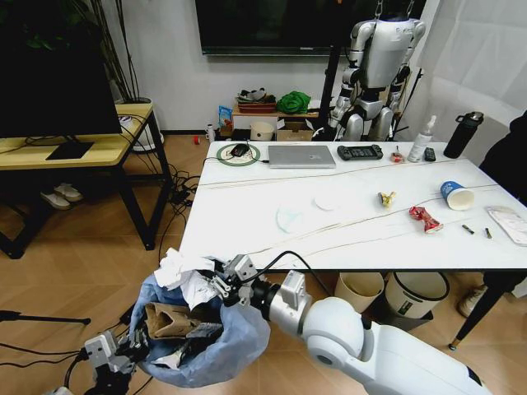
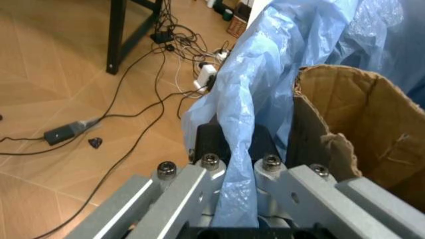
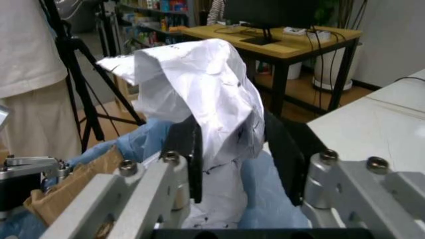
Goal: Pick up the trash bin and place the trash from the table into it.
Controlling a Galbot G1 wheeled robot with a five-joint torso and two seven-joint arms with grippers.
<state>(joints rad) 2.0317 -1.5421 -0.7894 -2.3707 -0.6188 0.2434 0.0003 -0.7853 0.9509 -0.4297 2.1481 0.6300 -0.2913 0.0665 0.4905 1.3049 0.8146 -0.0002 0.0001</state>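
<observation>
The trash bin (image 1: 216, 350), lined with a crinkled light-blue bag, hangs low in front of the table's (image 1: 247, 239) near left corner. My left gripper (image 1: 123, 350) is shut on the bag's rim (image 2: 242, 124), beside torn brown cardboard (image 2: 362, 114) that lies inside the bin. Over the bin's mouth my right gripper (image 1: 224, 286) holds crumpled white paper (image 1: 183, 273), which stands between its fingers (image 3: 191, 149). On the table lie a white lid (image 1: 327, 202), a clear packet (image 1: 288, 219), a yellow wrapper (image 1: 385, 198), a red wrapper (image 1: 425, 218) and a blue-white paper cup (image 1: 457, 195).
A laptop (image 1: 301, 155), a black controller (image 1: 360, 152) and bottles (image 1: 463, 134) stand along the table's far edge. Two rigid bins (image 1: 416, 294) sit under the table. A yellow-wood desk (image 1: 74, 152) is at the left, with cables (image 2: 133, 109) on the floor.
</observation>
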